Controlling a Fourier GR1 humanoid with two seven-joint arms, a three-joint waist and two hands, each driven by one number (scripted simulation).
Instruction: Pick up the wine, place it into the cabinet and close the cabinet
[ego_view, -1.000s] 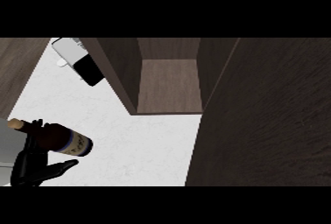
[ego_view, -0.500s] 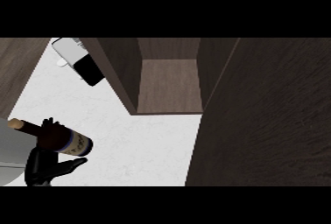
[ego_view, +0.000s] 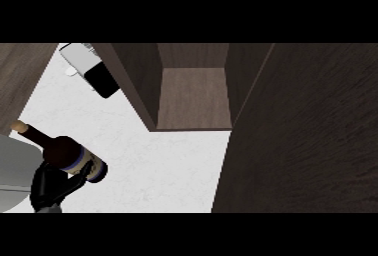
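Left hand (ego_view: 57, 184) of ours is curled round the wine (ego_view: 68, 154) at near left; since a second ago, the fingers have closed in on the bottle and its neck has tipped slightly farther away. Its long axis slants, neck pointing far-left. We see the cabinet (ego_view: 193, 97) standing open.

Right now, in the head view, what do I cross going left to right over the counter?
Left hand curled round the wine bottle → black and white device at the far edge → open cabinet with its bare shelf → dark cabinet door filling the right side.
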